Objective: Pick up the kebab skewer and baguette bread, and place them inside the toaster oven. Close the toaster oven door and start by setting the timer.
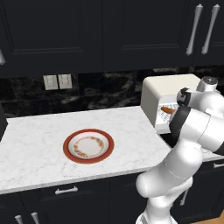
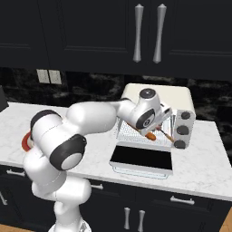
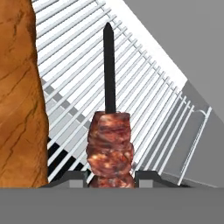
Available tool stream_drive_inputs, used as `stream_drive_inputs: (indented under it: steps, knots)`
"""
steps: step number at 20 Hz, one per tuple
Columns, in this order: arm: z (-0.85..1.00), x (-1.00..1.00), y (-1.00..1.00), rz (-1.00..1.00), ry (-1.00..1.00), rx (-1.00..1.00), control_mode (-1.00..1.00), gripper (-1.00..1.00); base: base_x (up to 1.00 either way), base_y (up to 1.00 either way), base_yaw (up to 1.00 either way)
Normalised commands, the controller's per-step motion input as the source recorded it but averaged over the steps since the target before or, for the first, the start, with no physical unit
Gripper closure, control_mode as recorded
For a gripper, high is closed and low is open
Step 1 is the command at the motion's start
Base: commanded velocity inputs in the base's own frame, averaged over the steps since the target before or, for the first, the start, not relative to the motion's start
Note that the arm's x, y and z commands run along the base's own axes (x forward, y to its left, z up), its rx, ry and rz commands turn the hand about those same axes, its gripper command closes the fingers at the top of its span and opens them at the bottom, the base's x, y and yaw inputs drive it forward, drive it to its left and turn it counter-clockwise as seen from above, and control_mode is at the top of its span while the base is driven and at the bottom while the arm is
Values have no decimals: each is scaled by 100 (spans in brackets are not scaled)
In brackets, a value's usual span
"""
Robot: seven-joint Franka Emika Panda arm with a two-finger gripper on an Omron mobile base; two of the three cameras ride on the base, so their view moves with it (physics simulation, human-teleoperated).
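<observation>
Arm reaches fwd and to the right from my base, elbow bent, wrist turned into the mouth of the toaster oven (image 2: 181, 100). Tool (image 3: 110, 178) sits low over the wire rack (image 3: 144, 92) inside, jaws nearly together, pinched on the kebab skewer (image 3: 109, 148): meat chunks sit between the two tips, dark stick pointing away along the rack. Baguette bread (image 3: 19, 96) lies on the same rack, just beside the skewer on the hand view's left side; can't tell if they touch. From the right base view I see an orange end of the bread and the skewer poking out under the wrist. Toaster oven door (image 2: 141, 159) is dropped flat open, glass facing up.

Worktop (image 1: 39, 144) is white marble w/ grey veins, dark cabinets above and below, black stone backsplash w/ 2 wall outlets (image 1: 57, 82).

Count: 1 skewer, 1 bread, 1 oven w/ 3 knobs (image 2: 182, 130) down its right side, 1 red-rimmed plate (image 1: 88, 145) on the worktop, well apart from the oven.
</observation>
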Motion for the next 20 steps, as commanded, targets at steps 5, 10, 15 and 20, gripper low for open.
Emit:
stream_drive_inputs:
  steps: [5, 10, 15, 20]
  knots:
    - [-14, 3, -13, -10, 0, 14, -100, 100, 0, 0, 0]
    - [-11, 7, -7, -2, 0, 13, -100, 100, 0, 0, 0]
    - [-11, 5, -6, 0, 0, 9, -100, 100, 0, 0, 0]
    - [-12, 2, -3, 0, 0, 1, -100, 100, 0, 0, 0]
